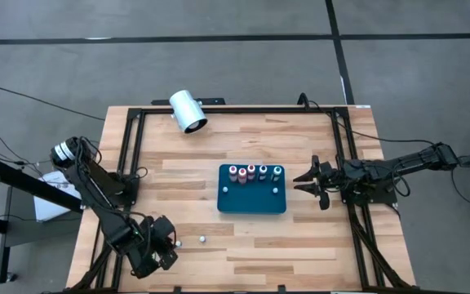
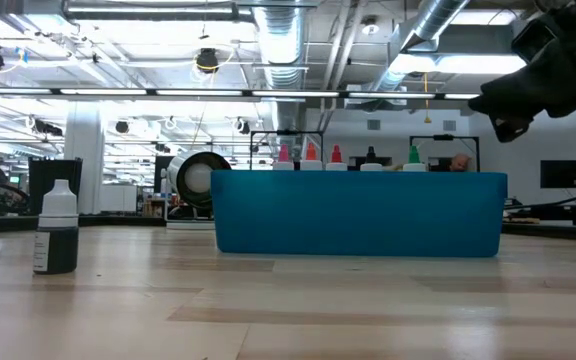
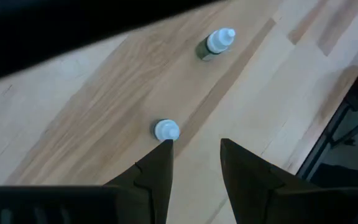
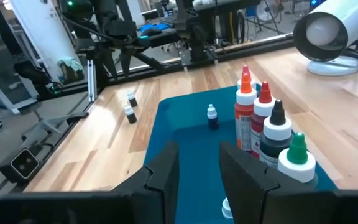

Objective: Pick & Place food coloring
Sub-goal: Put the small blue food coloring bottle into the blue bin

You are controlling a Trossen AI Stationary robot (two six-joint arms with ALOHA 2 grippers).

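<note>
**Two small bottles loose on the table, left gripper just behind one**

The left gripper hangs low over the wooden table, its fingers parted with nothing between them. A white-capped food coloring bottle stands just ahead of one fingertip, close to it but outside the gap. A second dark-bodied dropper bottle stands farther ahead of the fingers, well apart from the first.

The right gripper hovers at the edge of the blue tray, fingers apart and empty. Beyond its fingertips, a row of larger dropper bottles stands along the tray's far side, and two tiny bottles stand on the tray floor. A white cylinder lies near the table's far edge.
</note>
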